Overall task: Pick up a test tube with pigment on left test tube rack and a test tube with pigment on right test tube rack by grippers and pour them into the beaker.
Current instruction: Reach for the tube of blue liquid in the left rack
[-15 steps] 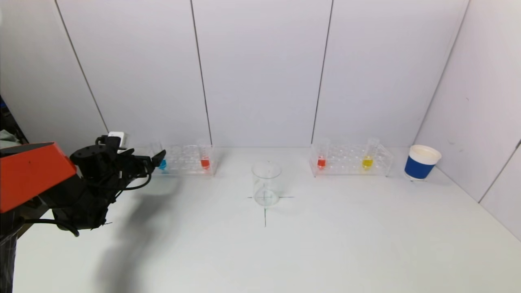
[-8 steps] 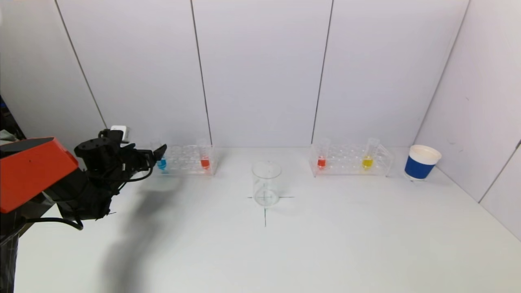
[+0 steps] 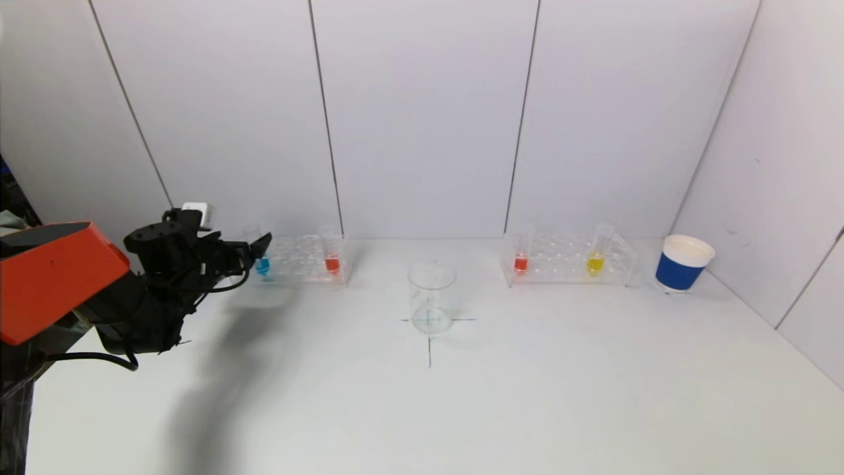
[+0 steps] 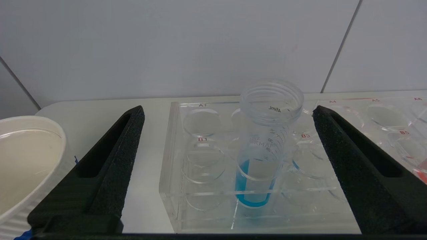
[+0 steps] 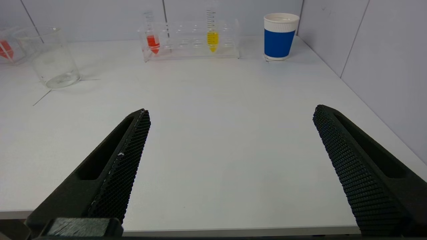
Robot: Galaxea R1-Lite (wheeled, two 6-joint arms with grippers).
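Over the last second the left gripper [image 3: 254,251] had edged toward the left rack [image 3: 300,260], its fingers [image 4: 113,156] spread wide, either side of the blue tube [image 4: 263,146] without touching it. That tube stood upright in the rack. The right gripper [image 5: 230,166], fingers wide apart, hung over the desk [image 5: 213,126], well short of the right rack [image 3: 567,260]. The beaker [image 3: 431,297] stood between the racks.

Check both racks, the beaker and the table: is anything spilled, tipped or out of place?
Nothing stands out. The tubes stand in the left rack and right rack, the beaker is upright, and the table shows no spill.
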